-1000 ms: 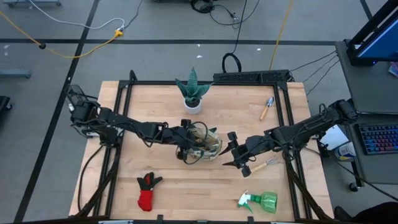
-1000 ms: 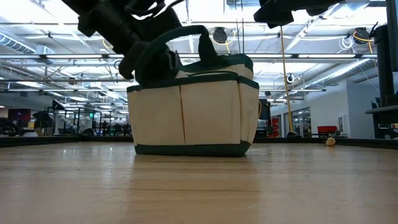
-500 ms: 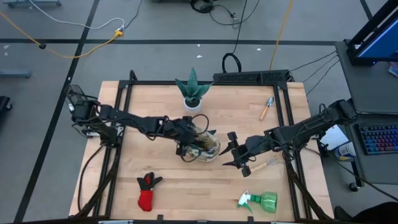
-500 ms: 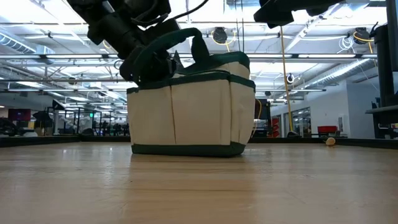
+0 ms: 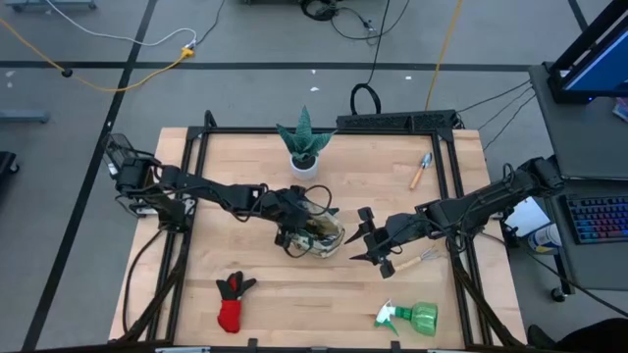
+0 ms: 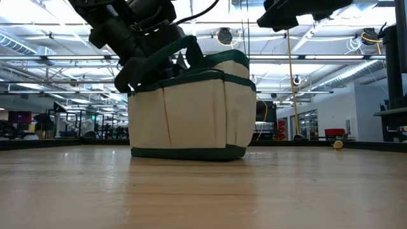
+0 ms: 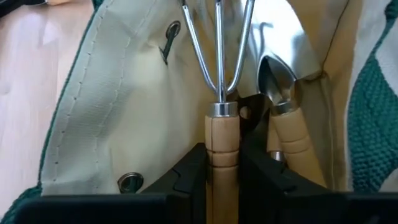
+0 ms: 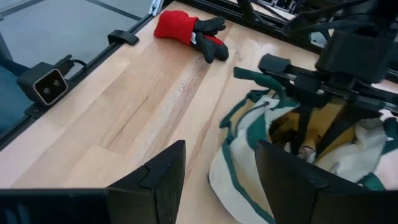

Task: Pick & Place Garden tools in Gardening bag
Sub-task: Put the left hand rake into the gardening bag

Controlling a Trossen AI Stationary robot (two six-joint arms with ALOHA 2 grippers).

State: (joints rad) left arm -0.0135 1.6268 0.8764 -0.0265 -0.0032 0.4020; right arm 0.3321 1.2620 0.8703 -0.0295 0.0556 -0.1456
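Your left end effector (image 7: 222, 180) was clamped on the smooth wooden handle of a three-pronged chrome fork (image 7: 218, 56), held down inside the round beige canvas gardening bag (image 5: 319, 233) at the middle of the table (image 5: 255, 157). A shiny steel trowel (image 7: 283, 93) with a ribbed wooden handle lay just beside it. Your left arm stretched low across the planks. Your right end effector (image 8: 217, 180) hovered beside the bag, fingers apart and empty.

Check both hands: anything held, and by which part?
Left hand grips the fork by its wooden handle, inside the gardening bag. Right hand is open, holding nothing.
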